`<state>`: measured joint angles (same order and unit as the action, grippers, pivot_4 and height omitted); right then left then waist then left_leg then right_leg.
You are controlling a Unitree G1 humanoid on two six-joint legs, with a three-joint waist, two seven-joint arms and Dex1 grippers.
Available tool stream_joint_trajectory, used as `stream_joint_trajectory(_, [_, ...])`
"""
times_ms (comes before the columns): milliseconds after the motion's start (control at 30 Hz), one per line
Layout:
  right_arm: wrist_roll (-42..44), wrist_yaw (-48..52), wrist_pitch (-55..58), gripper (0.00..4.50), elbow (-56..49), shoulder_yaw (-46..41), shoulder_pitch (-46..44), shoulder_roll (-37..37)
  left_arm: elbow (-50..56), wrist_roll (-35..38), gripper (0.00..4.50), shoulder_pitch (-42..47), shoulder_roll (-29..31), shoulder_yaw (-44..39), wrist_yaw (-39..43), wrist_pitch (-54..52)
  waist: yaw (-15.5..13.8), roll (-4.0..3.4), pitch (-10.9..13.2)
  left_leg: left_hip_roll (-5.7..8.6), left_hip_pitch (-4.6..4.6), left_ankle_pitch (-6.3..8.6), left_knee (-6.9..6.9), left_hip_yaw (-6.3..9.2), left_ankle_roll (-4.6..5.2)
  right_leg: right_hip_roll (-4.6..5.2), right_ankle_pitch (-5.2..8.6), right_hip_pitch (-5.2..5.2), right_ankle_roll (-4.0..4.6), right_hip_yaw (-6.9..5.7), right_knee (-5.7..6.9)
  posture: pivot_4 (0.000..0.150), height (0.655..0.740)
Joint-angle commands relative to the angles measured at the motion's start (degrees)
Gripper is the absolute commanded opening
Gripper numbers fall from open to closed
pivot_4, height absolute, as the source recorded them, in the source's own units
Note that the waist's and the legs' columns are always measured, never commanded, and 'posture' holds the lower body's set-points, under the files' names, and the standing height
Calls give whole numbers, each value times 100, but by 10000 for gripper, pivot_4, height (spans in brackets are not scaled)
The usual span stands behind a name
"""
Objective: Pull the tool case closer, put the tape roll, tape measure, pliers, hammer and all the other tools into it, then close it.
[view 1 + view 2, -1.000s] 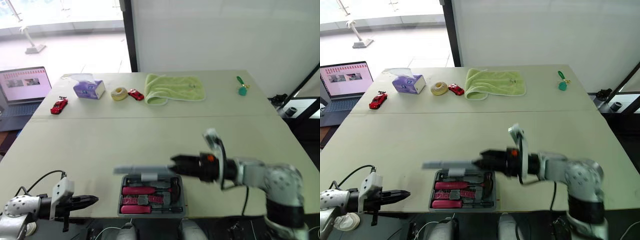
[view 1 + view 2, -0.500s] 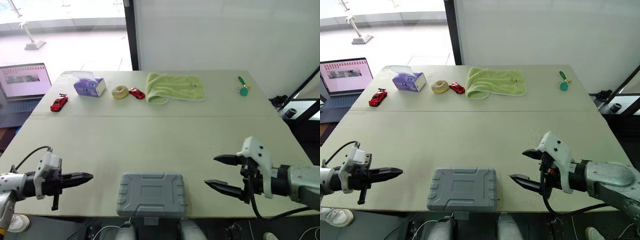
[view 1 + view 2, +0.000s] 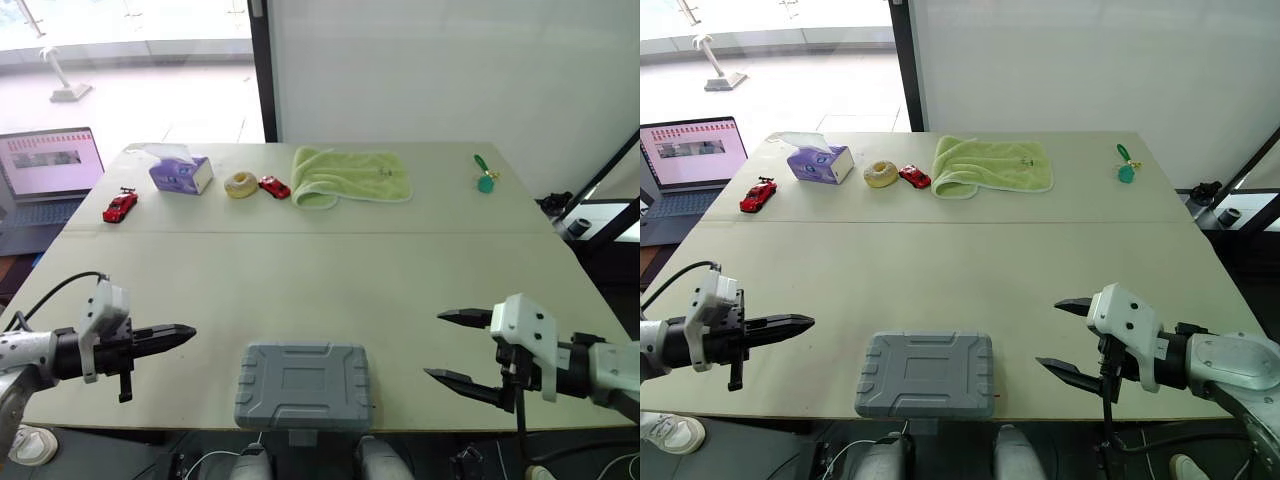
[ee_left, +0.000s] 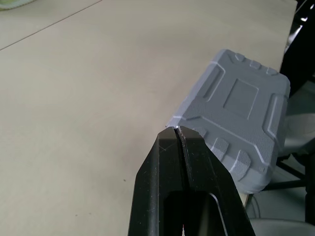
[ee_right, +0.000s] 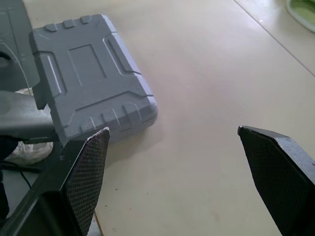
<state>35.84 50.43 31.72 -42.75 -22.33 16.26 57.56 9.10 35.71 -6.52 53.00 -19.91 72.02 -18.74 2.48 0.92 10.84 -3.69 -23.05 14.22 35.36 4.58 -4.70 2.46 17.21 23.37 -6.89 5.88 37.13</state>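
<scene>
Pale beige table takes most of the head views, with a white wall behind it and a bright window at the upper left of the frame. At the lower centre, close to the near edge of the table, lies the grey plastic tool case with a ribbed lid. Its lid is down and it lies flat, and no gripper touches it.

The left gripper is at the lower left of the frame, above the table and apart from the case. Its two black fingers are pressed together into one point, which is directed toward the case. In the left wrist view the joined tips line up with one corner of the case, but the head views show a gap between them.

The right gripper is at the lower right, also apart from the case. Its fingers are spread wide and there is nothing between them. In the right wrist view the case is seen past one of the fingers, on the bare table.

Along the far part of the table stand other things in a row: a red toy car near the left edge, a purple tissue box, a cream-coloured ring-shaped roll, a smaller red toy car just beside the roll, a light green folded towel, and a small green key tag at the upper right. An open laptop stands beyond the left edge of the table.
</scene>
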Motion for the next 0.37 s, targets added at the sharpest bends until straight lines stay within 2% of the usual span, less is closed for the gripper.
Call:
stream_joint_trajectory(33, [-103,99,-123,44123,-9,11,-49,-45,321,114,0,62,45,-184,-129,-160,-1,2,1,0,0,0,0,0,0,0,0,0,0,0,0,1500,7400])
stream_joint_trajectory(367, [-189,161,-106,44123,-30,78,-116,-134,544,96,0,170,37,-173,-276,-315,-3,2,2,0,2,0,2,0,0,0,-4,-4,-7,0,3,1500,7400])
